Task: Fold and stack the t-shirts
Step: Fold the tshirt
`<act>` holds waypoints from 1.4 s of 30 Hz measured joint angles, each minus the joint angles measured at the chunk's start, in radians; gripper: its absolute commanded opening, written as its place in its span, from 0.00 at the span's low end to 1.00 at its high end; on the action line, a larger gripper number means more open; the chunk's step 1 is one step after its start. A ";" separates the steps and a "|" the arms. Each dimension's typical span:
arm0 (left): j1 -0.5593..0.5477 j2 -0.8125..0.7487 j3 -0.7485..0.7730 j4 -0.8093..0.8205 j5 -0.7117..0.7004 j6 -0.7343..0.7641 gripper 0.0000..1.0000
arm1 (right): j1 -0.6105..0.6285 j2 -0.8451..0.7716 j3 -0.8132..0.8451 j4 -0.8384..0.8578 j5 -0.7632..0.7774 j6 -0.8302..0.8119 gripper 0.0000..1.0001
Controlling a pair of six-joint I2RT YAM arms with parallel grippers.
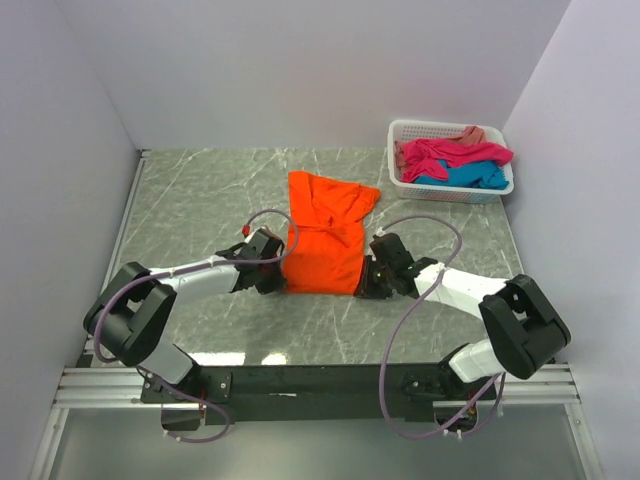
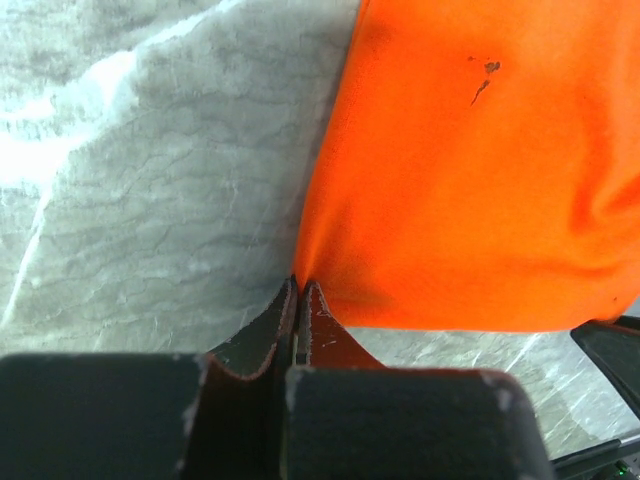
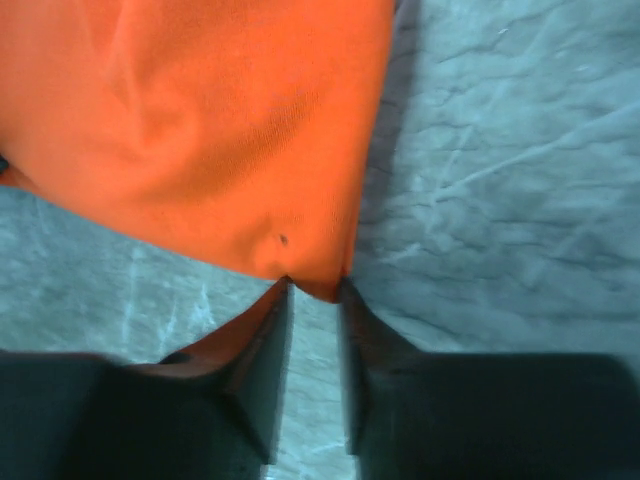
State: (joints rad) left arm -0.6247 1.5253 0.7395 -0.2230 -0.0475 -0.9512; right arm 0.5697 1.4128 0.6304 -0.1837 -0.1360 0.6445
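Observation:
The orange t-shirt (image 1: 325,235) lies folded into a narrow strip in the middle of the table, its far end rumpled. My left gripper (image 1: 274,272) is at the strip's near left corner. In the left wrist view its jaws (image 2: 300,284) are closed together on the corner of the orange cloth (image 2: 470,170). My right gripper (image 1: 370,280) is at the near right corner. In the right wrist view its jaws (image 3: 313,286) stand apart, with the orange corner (image 3: 200,130) just between the tips. The magenta (image 1: 450,152), turquoise (image 1: 466,177) and salmon (image 1: 472,133) t-shirts lie in the basket.
The white slotted basket (image 1: 399,131) stands at the back right against the wall. The table is grey marbled (image 1: 200,200), with walls on the left, back and right. Cables loop from both arms over the table.

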 measured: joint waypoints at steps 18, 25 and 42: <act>-0.148 -0.315 -0.046 -0.345 -0.085 -0.056 0.01 | 0.163 -0.500 -0.189 -0.103 -0.030 0.137 0.00; -0.091 -0.263 0.216 -0.375 -0.152 -0.037 0.01 | 0.023 -0.468 0.025 -0.199 0.072 0.085 0.00; 0.114 0.351 0.901 -0.332 -0.185 0.124 0.01 | -0.276 0.031 0.443 -0.100 0.004 -0.042 0.00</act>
State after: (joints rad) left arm -0.5102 1.8767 1.6409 -0.5552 -0.2329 -0.8268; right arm 0.2939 1.4433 1.0729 -0.2840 -0.1322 0.6025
